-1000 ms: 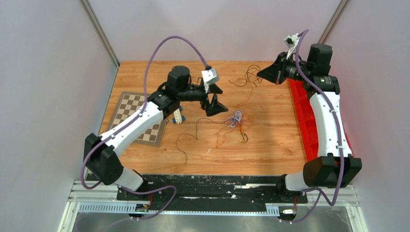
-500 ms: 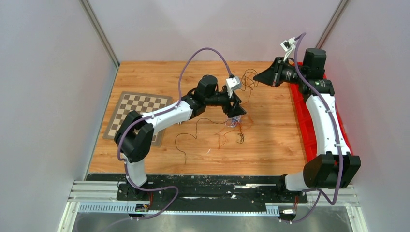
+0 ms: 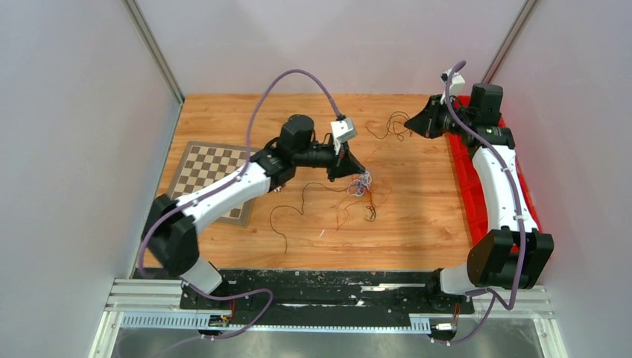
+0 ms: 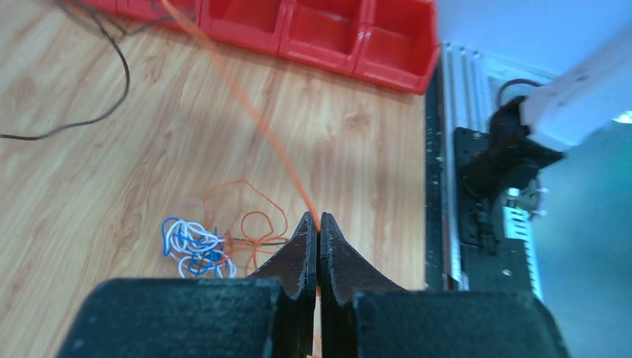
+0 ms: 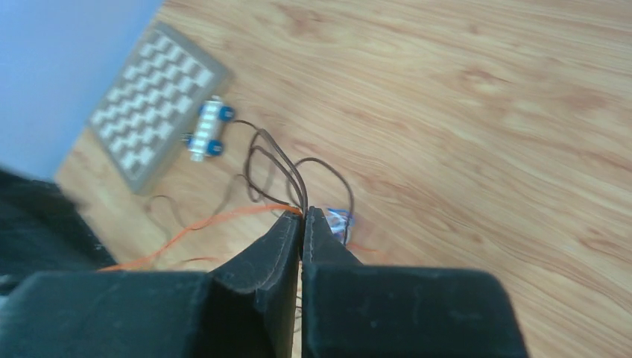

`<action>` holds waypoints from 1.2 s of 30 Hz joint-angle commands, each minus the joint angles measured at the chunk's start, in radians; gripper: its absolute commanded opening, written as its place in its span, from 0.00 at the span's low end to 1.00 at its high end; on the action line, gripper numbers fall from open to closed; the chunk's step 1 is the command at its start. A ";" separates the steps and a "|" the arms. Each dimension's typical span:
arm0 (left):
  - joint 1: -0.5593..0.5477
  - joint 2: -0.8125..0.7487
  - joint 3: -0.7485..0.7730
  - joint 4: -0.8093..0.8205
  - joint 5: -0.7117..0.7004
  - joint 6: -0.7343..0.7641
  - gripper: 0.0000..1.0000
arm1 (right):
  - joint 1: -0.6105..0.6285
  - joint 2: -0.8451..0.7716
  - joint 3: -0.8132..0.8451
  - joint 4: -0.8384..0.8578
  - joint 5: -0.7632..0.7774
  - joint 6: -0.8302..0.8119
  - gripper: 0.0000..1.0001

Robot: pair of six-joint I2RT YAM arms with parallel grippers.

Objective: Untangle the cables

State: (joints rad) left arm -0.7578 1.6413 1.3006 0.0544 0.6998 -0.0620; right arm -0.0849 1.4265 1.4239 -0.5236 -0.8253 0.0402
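Left gripper [image 4: 319, 222] is clamped shut on an orange strand of the cables [image 3: 363, 184], and the knot sits mid-table [image 3: 417, 231]. Right gripper [image 5: 303, 215] pinches orange and dark strands near the red bins [image 3: 463, 168]. Checkerboard mat [image 3: 212, 171] lies off left.

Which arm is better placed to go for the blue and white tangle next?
Left, probably: left gripper, shut on the orange wire, sits beside the tangle; right gripper pinches dark brown loops far off.

text: none legible | top view: no readable markings | left wrist view: none | right wrist view: none
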 commanded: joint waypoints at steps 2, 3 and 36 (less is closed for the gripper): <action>0.042 -0.279 -0.054 -0.107 0.085 0.012 0.00 | -0.007 0.001 -0.053 0.003 0.262 -0.211 0.05; 0.057 -0.299 -0.059 -0.124 0.082 0.012 0.00 | -0.011 0.003 -0.060 0.003 0.290 -0.229 0.04; 0.222 -0.326 0.021 -0.233 0.080 -0.062 0.00 | -0.562 0.228 0.404 -0.460 0.327 -0.686 0.00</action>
State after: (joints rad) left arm -0.5354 1.3048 1.2552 -0.1726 0.7589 -0.1104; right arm -0.6449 1.5734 1.7561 -0.9894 -0.4992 -0.6346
